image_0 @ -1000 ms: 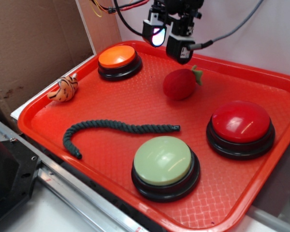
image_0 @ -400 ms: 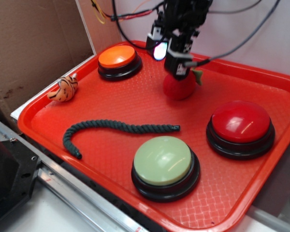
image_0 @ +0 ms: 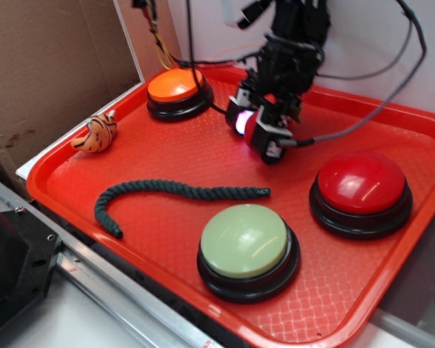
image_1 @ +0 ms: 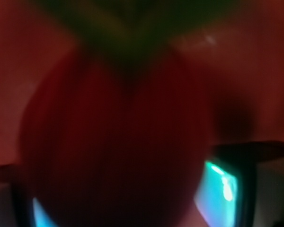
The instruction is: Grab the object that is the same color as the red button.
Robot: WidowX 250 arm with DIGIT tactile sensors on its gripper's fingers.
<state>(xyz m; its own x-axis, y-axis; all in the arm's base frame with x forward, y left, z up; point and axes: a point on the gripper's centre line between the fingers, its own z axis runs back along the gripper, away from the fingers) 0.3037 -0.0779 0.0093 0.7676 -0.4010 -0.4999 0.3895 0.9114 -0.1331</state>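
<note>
The object, a red plush strawberry (image_1: 118, 142) with a green stem, fills the wrist view between the two glowing pads (image_1: 220, 189). In the exterior view only a sliver of the strawberry (image_0: 254, 125) shows, at the back middle of the tray. My gripper (image_0: 256, 132) is low over it with a finger on each side. The jaws stand open around it, and a thin gap shows beside the right pad. The red button (image_0: 361, 181) sits apart on the tray's right side.
An orange-topped button (image_0: 175, 85) stands at the back left and a pale green-topped button (image_0: 244, 239) at the front. A dark green rope (image_0: 174, 192) lies across the middle. A plush tiger (image_0: 96, 134) rests on the red tray's left rim (image_0: 40, 174). Cardboard stands left.
The gripper has come down from above the tray's back edge onto the strawberry, which now sits between its fingers and is mostly hidden in the exterior view.
</note>
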